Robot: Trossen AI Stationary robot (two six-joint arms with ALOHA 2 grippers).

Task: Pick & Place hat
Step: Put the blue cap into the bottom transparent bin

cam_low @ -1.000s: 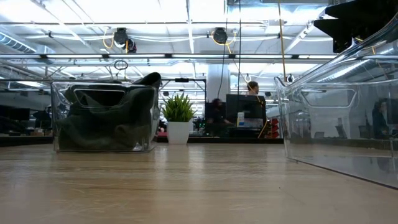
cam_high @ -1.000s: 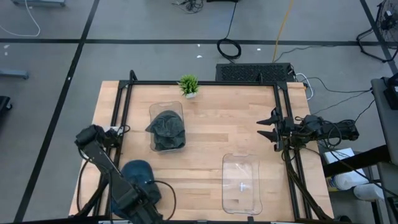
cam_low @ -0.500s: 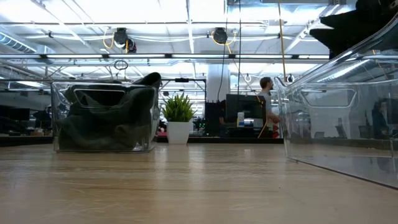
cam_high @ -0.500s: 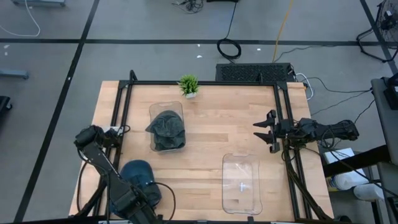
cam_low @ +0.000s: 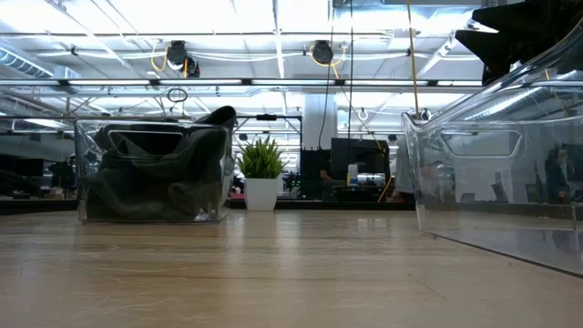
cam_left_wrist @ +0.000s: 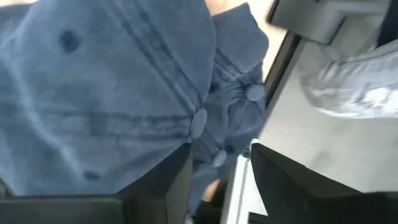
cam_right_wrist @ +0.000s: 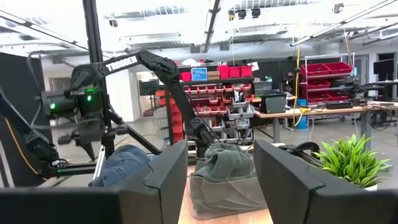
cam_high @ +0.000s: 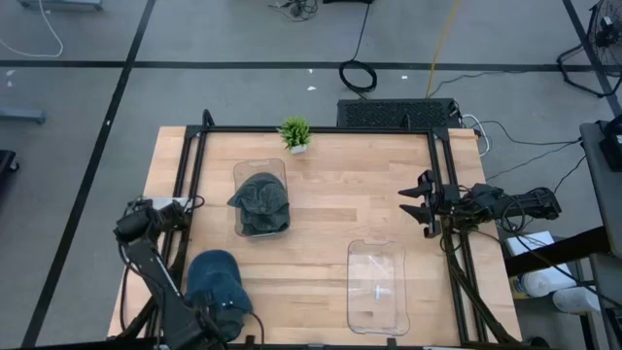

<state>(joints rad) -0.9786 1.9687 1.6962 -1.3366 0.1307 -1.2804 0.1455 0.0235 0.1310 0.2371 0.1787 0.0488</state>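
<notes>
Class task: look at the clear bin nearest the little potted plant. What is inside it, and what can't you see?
Inside the clear bin lies a crumpled dark green hat, rising above the rim. Whatever lies beneath the hat is covered.

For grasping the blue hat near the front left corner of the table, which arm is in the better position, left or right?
Left. The left gripper is directly at the blue hat, and its wrist view shows the fabric just beyond its open fingers. The right gripper hangs open at the table's far right edge, away from it.
</notes>
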